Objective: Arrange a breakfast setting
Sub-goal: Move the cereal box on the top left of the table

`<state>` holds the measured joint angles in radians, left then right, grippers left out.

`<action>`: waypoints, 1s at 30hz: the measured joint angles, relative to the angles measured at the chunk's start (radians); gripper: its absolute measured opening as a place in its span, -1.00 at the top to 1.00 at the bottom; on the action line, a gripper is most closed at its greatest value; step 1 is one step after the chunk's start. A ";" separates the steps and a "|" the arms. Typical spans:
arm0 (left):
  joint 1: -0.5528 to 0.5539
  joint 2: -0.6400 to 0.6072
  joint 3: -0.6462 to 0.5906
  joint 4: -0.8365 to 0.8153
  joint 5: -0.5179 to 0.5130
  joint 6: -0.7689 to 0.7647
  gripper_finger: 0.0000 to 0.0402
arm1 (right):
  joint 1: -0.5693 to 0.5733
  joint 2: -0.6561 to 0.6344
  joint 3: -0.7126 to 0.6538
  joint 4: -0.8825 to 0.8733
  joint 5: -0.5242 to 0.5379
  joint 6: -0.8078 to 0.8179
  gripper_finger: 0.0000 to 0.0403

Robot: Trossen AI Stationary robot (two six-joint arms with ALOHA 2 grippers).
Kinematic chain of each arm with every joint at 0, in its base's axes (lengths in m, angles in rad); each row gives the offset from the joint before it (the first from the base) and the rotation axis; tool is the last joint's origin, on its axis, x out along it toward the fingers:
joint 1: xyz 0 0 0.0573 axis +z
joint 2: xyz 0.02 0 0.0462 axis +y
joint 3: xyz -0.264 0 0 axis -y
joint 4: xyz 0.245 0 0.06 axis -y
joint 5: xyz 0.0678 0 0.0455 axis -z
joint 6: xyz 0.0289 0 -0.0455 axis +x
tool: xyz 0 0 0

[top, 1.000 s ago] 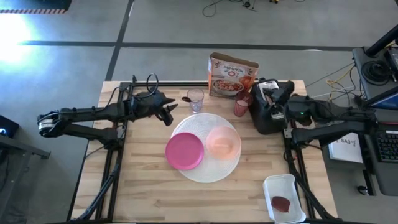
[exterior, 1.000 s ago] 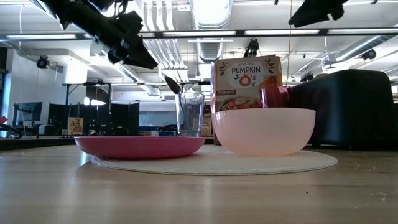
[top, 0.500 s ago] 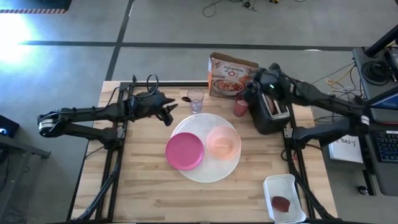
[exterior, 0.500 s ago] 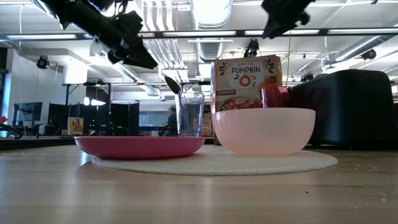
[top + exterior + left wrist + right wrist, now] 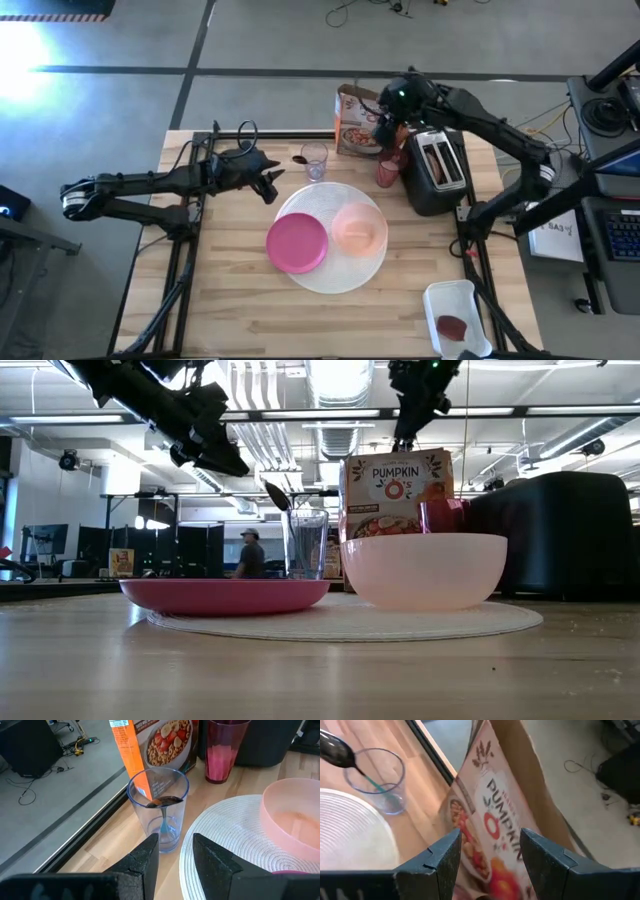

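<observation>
Now the woven round mat (image 5: 330, 240) carries a glossy magenta plate (image 5: 297, 243) and smooth peach bowl (image 5: 359, 228); at 12 o'clock stands the cardboard box (image 5: 360, 122). Right gripper (image 5: 385, 128) has swung over it, fingers spread; left gripper (image 5: 270, 183) is parted, unmoved

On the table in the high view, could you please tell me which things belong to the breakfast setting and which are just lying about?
Breakfast setting:
white round mat
magenta plate
peach bowl
pink cup
clear glass
teal-handled spoon, standing in the glass
cereal box

Lying about:
black toaster
white tray holding a dark red item
</observation>
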<state>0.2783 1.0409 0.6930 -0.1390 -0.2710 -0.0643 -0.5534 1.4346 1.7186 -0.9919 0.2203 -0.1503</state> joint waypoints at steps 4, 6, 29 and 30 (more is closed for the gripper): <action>0.000 0.000 0.000 0.000 0.000 0.000 0.49 | -0.012 0.056 0.094 -0.021 -0.003 -0.025 0.05; 0.000 0.000 0.000 0.000 0.000 0.000 0.49 | -0.026 0.081 0.141 -0.029 -0.003 -0.022 0.05; 0.000 0.000 0.000 -0.028 0.000 0.000 0.49 | -0.091 0.324 0.320 -0.189 -0.011 -0.007 0.05; 0.000 0.000 0.000 -0.028 0.000 0.000 0.49 | -0.091 0.325 0.320 -0.188 -0.011 -0.008 0.05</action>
<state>0.2784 1.0409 0.6926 -0.1675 -0.2707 -0.0647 -0.6441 1.7601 2.0384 -1.1801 0.2092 -0.1587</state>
